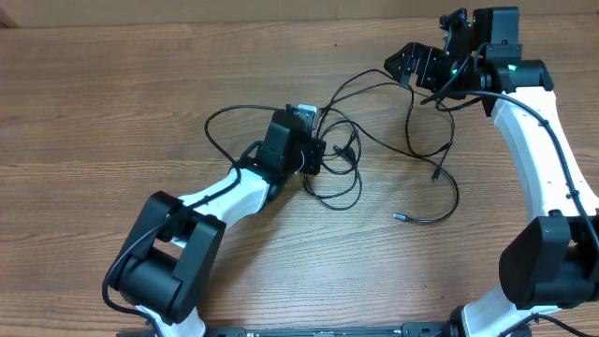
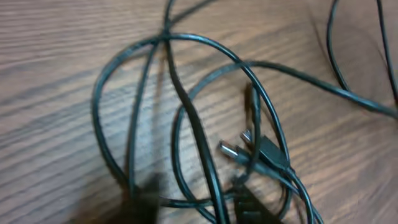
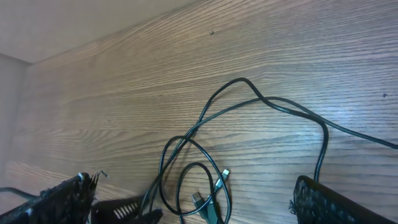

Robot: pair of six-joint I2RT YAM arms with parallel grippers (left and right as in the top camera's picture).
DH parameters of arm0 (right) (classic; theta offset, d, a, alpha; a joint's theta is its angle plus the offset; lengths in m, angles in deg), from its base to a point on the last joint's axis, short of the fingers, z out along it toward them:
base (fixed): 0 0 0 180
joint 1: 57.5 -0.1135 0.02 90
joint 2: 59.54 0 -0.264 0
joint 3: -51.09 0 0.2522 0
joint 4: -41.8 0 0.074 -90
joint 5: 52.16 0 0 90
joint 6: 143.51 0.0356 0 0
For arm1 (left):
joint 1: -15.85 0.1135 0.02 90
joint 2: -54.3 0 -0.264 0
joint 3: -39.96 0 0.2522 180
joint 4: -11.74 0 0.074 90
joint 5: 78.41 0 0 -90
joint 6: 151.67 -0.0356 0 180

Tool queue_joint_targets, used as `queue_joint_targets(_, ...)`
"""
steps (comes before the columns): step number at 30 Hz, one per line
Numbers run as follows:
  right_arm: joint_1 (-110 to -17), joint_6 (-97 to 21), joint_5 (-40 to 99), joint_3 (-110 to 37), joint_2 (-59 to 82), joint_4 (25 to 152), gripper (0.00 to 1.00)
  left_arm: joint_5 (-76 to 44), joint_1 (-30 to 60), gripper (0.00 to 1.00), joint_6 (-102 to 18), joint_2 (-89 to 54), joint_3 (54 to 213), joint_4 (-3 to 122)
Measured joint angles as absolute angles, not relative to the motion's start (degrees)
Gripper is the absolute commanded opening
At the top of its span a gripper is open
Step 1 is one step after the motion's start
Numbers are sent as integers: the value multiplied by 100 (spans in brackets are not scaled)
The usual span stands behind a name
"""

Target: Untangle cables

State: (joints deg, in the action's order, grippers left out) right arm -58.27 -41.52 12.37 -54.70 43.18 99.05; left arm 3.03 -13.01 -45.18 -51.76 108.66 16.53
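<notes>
Wood-grain table (image 1: pixel 112 122) fills the scene, with the white-and-black left arm (image 1: pixel 220 197) reaching in over the middle and the right arm (image 1: pixel 533 140) up at the far right. The right gripper (image 1: pixel 419 67) hangs with its jaws spread wide above the cords, while the left gripper (image 2: pixel 194 202) sits low in the knot, and I can't tell whether it pinches any strand. The thin black cables (image 1: pixel 412 140) sprawl in overlapping loops between the two grippers, and one silver-tipped plug (image 1: pixel 401 216) lies off by itself nearer the arms' bases.
</notes>
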Motion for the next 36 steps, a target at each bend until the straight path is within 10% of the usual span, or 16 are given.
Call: queue_joint_targets(36,-6671,-4155,732,-5035,4318,11295,100,-1629,-547,4,-3585,-2905,11345,914)
